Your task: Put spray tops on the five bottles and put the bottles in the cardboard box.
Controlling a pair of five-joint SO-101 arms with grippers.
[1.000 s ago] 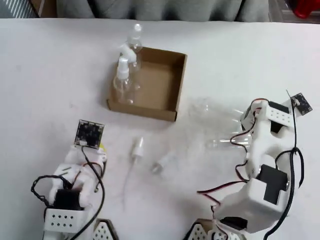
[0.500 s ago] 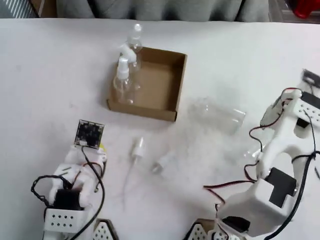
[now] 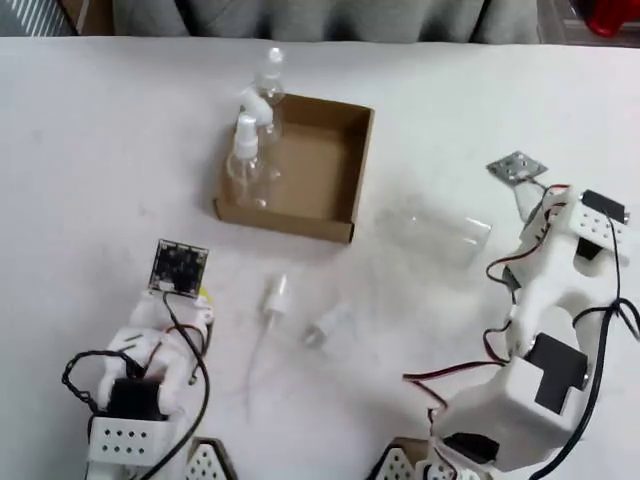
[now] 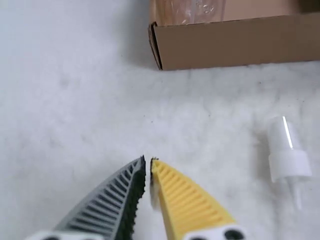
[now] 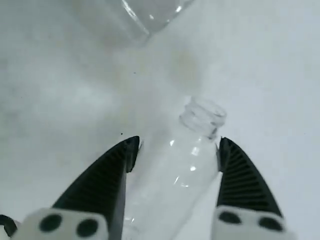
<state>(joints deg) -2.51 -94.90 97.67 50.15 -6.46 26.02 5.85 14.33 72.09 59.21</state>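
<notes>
My right gripper [image 5: 177, 142] is shut on a clear bottle [image 5: 185, 160] whose open neck points away from the wrist. A second clear bottle [image 3: 432, 232] lies on the table between the cardboard box [image 3: 335, 215] and the right arm [image 3: 560, 270]. Bottles with white spray tops [image 3: 246, 150] stand at the box's left side. Two loose spray tops lie in front of the box. My left gripper [image 4: 148, 161] is shut and holds nothing, low over the table short of the box, with a spray top [image 4: 287, 155] off to one side.
The table is white, and its far edge runs along the top of the high view. The box wall [image 4: 235, 42] faces the left gripper. The left arm's base [image 3: 130, 400] and the right arm's base [image 3: 500, 420] stand at the near edge.
The right arm swung out to the right with a bottle that lay by it, then turned its wrist back toward the lying bottle. The left arm kept still.
</notes>
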